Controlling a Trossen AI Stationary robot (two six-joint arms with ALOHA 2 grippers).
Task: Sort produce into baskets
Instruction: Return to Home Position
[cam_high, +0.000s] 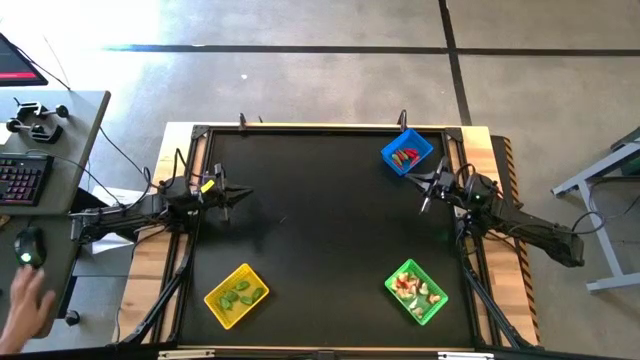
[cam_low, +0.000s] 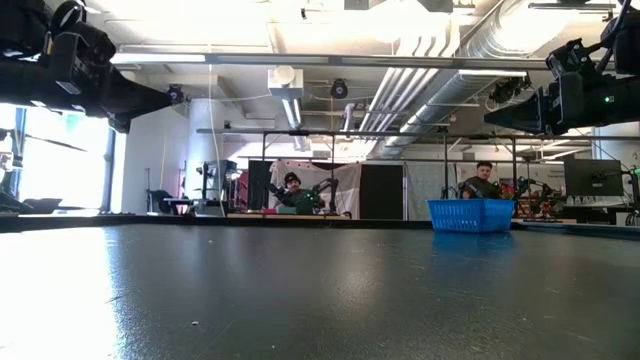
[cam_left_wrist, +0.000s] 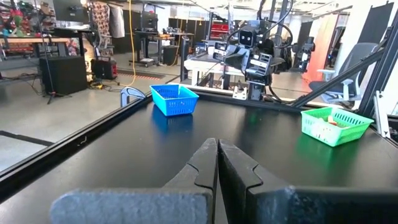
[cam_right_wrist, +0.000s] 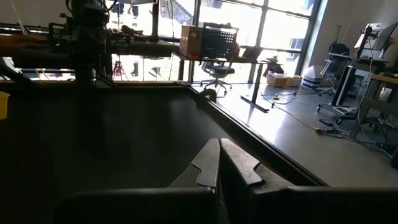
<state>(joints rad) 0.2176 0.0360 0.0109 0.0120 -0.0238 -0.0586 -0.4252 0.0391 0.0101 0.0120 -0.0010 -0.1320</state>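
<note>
The produce is already sorted, none loose on the tabletop (cam_high: 320, 230): red chilies (cam_high: 405, 156) lie in the blue basket (cam_high: 424, 146) at the far right corner, green pods (cam_high: 240, 295) in the yellow basket (cam_high: 225, 280) near the front left, and whitish-pink bulbs (cam_high: 415, 290) in the green basket (cam_high: 428, 279) at the front right. Each basket sits near an edge, well apart from the others, which keeps the kinds separate and leaves the middle bare. With nothing left to pick up, both arms hang raised over their own sides rather than over any basket, a resting pose that fits the end of the job. The left arm (cam_high: 150, 208) reaches in from the left edge, and the left jaws are clenched on nothing, fingers pressed together. The right arm (cam_high: 520, 225) comes in from the right, its tip just beside the blue basket; the right jaws are likewise closed and empty. Nothing stands between either arm and its side of the tabletop. Off to the left, a desk carries a keyboard (cam_high: 20, 180), and a person's hand (cam_high: 25, 305) rests near a mouse (cam_high: 30, 247), well clear of the arms. More people sit far back in the room.
</note>
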